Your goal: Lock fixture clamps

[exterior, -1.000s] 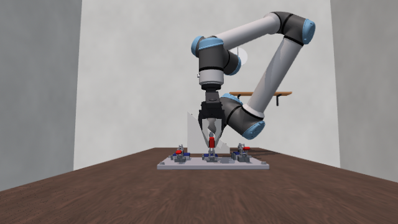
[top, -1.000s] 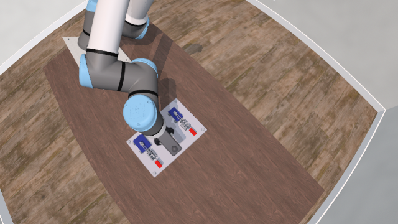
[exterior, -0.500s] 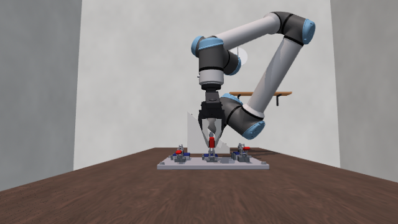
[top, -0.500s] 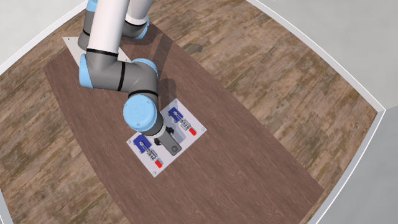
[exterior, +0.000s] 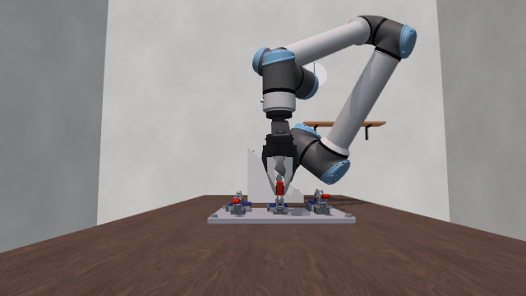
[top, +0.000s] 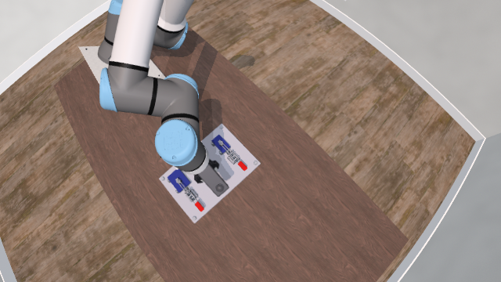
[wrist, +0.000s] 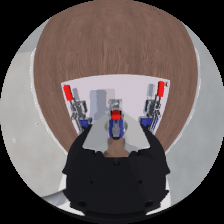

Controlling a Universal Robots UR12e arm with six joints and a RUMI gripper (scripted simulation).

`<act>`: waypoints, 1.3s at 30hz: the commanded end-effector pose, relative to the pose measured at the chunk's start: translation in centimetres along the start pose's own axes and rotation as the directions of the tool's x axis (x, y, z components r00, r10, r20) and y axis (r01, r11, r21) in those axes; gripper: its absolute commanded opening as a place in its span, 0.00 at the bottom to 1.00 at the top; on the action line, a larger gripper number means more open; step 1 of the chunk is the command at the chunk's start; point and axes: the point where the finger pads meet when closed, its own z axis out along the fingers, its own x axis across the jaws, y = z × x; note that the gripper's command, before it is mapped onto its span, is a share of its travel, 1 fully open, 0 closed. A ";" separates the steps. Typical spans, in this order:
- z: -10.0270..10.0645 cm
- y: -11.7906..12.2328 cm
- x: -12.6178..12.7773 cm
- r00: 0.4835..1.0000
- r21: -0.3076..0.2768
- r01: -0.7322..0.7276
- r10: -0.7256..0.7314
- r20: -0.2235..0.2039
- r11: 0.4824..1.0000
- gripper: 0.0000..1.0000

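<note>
A grey fixture plate (top: 250, 160) (exterior: 329, 219) (wrist: 131, 85) lies on the table and carries three toggle clamps with red handles. The middle clamp's handle (exterior: 279, 187) (wrist: 115, 116) stands upright, and my gripper (exterior: 279, 185) (wrist: 115, 111) is shut on it from above. In the top view my arm hides this clamp. The left clamp (top: 189, 190) (exterior: 237, 204) (wrist: 77, 106) has its handle (top: 200, 205) (exterior: 236, 201) lying down. The right clamp (top: 228, 157) (exterior: 318, 202) (wrist: 153, 104) has its handle (top: 243, 166) (exterior: 325, 196) (wrist: 161, 88) lying down too.
The plate sits on a long brown table (top: 274, 219) (exterior: 263, 255). A white mounting wedge (exterior: 255, 181) stands behind the plate at the arm's base. A wall shelf (exterior: 345, 123) hangs far behind.
</note>
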 end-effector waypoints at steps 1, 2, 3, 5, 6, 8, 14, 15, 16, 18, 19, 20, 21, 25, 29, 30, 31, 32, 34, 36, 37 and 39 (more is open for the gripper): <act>-0.1 -0.4 0.1 1.000 0.002 0.001 -0.001 -0.002 1.000 0.00; -0.1 -0.5 0.1 1.000 0.001 0.001 -0.001 -0.002 1.000 0.00; -0.1 -0.5 0.1 1.000 0.001 0.001 -0.001 -0.002 1.000 0.00; -0.1 -0.6 0.1 1.000 0.001 0.001 -0.001 -0.002 1.000 0.00; -0.1 -0.6 0.1 1.000 0.001 0.001 -0.001 -0.002 1.000 0.00; 0.0 -0.7 0.1 1.000 0.001 0.001 -0.001 -0.002 1.000 0.00; 0.0 -1.1 0.0 1.000 0.001 0.002 -0.002 -0.001 1.000 0.00; 0.0 -1.1 0.0 1.000 0.001 0.002 -0.002 -0.001 1.000 0.00; 0.0 -1.1 0.0 1.000 0.001 0.002 -0.002 -0.001 1.000 0.00; 0.0 -1.2 0.1 1.000 0.001 0.001 -0.001 -0.002 1.000 0.00; 0.0 -1.3 0.1 1.000 0.001 0.001 -0.001 -0.002 1.000 0.00; 0.0 -1.3 0.1 1.000 0.001 0.001 -0.001 -0.001 1.000 0.00; 0.0 -1.4 0.1 1.000 0.001 0.001 -0.001 -0.001 1.000 0.00; 0.1 -1.7 0.0 1.000 0.001 0.002 -0.002 -0.002 1.000 0.00; 0.2 -2.0 0.0 1.000 0.001 0.002 -0.002 -0.002 1.000 0.00; 0.2 -2.1 0.0 1.000 0.001 0.002 -0.002 -0.002 1.000 0.00; 0.2 -2.2 0.0 1.000 0.001 0.002 -0.002 -0.002 1.000 0.00; 0.3 -2.3 0.0 1.000 0.001 0.002 -0.002 -0.002 1.000 0.00; 0.3 -2.3 0.0 1.000 0.001 0.002 -0.002 -0.002 1.000 0.00; 0.4 -2.4 0.0 1.000 0.001 0.002 -0.002 -0.002 1.000 0.00; 0.4 -2.5 0.0 1.000 0.001 0.002 -0.002 -0.002 1.000 0.00; 0.5 -2.7 0.0 1.000 0.001 0.002 -0.002 -0.002 1.000 0.00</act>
